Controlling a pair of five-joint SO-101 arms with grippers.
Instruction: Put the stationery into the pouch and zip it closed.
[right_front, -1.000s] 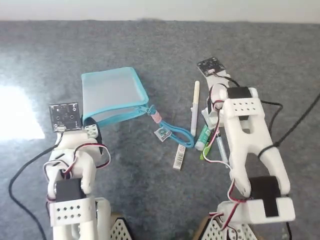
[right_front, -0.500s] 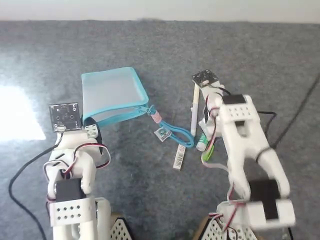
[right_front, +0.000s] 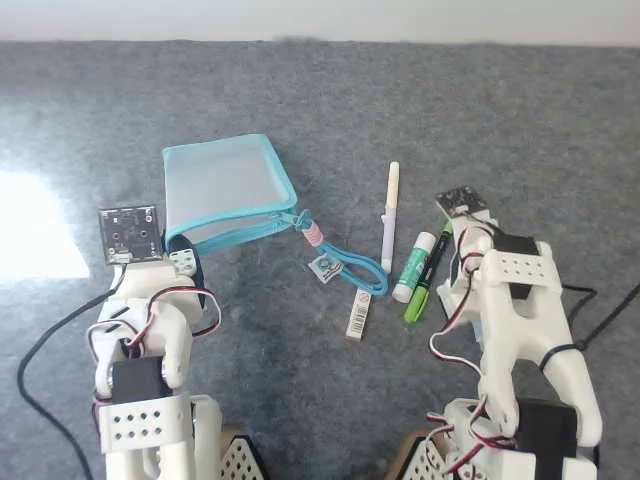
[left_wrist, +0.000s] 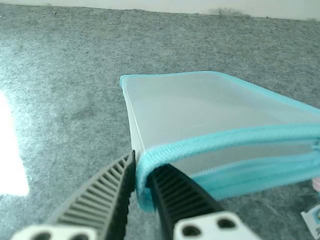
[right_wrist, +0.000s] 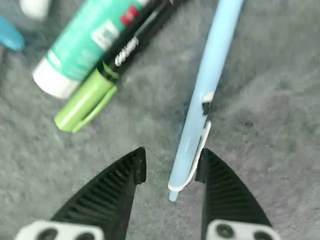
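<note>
The left claw (left_wrist: 142, 165) is clenched on the teal zip edge of the pouch (left_wrist: 210, 120), at its corner. The left wrist view shows the upper lip pinched between the ribbed fingers, with the lower lip just beneath. The right claw (right_wrist: 170, 160) is released, its fingers on either side of the clip end of a blue pen (right_wrist: 210, 85) without pinching it. From above, the right arm lies over that spot.

The pouch rests on the bench (right_front: 300, 90), its mouth facing the left arm. A blue strap (right_front: 350, 265) trails from the zip end towards the stationery. The stationery lies outside the pouch, well apart from it. A white pen (right_front: 389, 215) is nearest, then a glue stick (right_front: 412, 265) and a green marker (right_front: 425, 275) touching side by side. A label (right_front: 358, 315) lies just beside the strap.
</note>
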